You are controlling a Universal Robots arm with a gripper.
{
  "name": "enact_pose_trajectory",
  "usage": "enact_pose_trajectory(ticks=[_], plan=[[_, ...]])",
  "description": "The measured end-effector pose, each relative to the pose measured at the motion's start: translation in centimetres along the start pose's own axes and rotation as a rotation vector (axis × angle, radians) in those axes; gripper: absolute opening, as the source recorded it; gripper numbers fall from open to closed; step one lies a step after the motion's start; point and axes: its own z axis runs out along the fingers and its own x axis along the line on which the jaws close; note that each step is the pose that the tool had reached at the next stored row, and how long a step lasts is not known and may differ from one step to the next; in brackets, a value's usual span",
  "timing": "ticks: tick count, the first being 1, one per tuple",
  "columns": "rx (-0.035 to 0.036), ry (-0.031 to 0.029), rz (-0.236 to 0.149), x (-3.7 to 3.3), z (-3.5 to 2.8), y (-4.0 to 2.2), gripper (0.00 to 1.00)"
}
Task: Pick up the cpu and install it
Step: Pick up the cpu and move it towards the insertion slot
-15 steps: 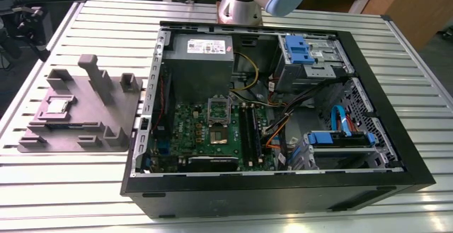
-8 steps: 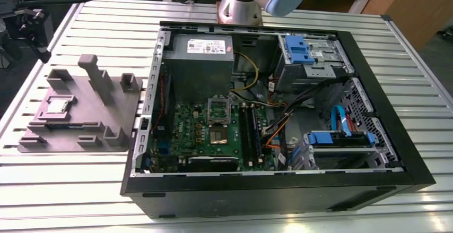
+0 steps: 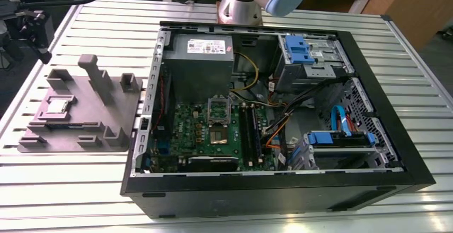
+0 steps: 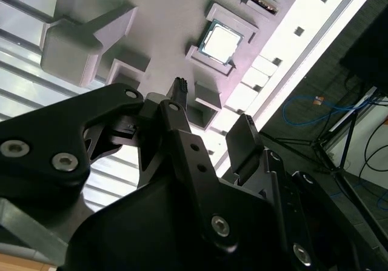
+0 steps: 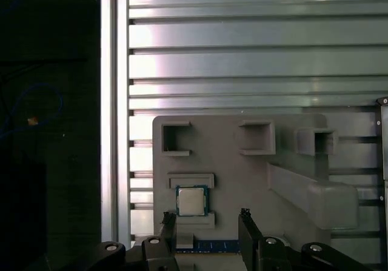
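Cpu (image 5: 191, 200), a small flat square chip with a silver-grey metal top, sits in a shallow square recess of the large grey plastic tray with upright posts (image 5: 242, 174). In the exterior view it lies (image 3: 58, 105) on that tray (image 3: 85, 117), which rests on the slatted metal table (image 3: 71, 190), at the exterior view's left of the open black computer case (image 3: 283, 190). Inside the case I can see the green motherboard (image 3: 201, 135) with its bare socket (image 3: 218, 108). The black gripper (image 5: 206, 216) hangs above the tray, close to the cpu, its jaws apart with nothing between them. In the second wrist view the gripper (image 4: 212, 104) shows the same gap, with the chip (image 4: 219, 42) beyond the fingertips, apart from them.
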Motion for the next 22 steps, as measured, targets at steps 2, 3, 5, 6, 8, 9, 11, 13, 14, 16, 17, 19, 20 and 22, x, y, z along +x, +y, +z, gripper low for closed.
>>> enact_pose_trajectory(ticks=[2, 3, 5, 6, 8, 9, 11, 13, 14, 16, 17, 19, 20, 22], plan=[[-0.0001, -0.0001, 0.000, 0.00, 0.07, 0.00, 0.53], [-0.0001, -0.0001, 0.000, 0.00, 0.10, 0.00, 0.53], [0.0000, -0.0001, 0.000, -0.01, 0.18, -0.01, 0.53], [0.0000, -0.0001, 0.000, -0.01, 0.22, -0.01, 0.53], [-0.0001, -0.0001, 0.000, -0.01, 0.30, -0.01, 0.53], [0.0000, -0.0001, 0.000, -0.01, 0.33, -0.01, 0.53], [0.0001, -0.0001, 0.000, -0.01, 0.39, -0.02, 0.53], [-0.0001, -0.0001, 0.000, -0.01, 0.45, -0.02, 0.53], [0.0000, -0.0001, 0.000, -0.01, 0.47, -0.02, 0.53], [0.0000, -0.0002, 0.000, -0.01, 0.53, -0.02, 0.53], [-0.0001, -0.0002, 0.000, -0.01, 0.57, -0.02, 0.53], [-0.0001, -0.0002, 0.000, -0.01, 0.64, -0.03, 0.53], [0.0000, -0.0002, 0.000, -0.01, 0.67, -0.03, 0.53], [0.0000, -0.0002, 0.000, -0.01, 0.74, -0.03, 0.53]])
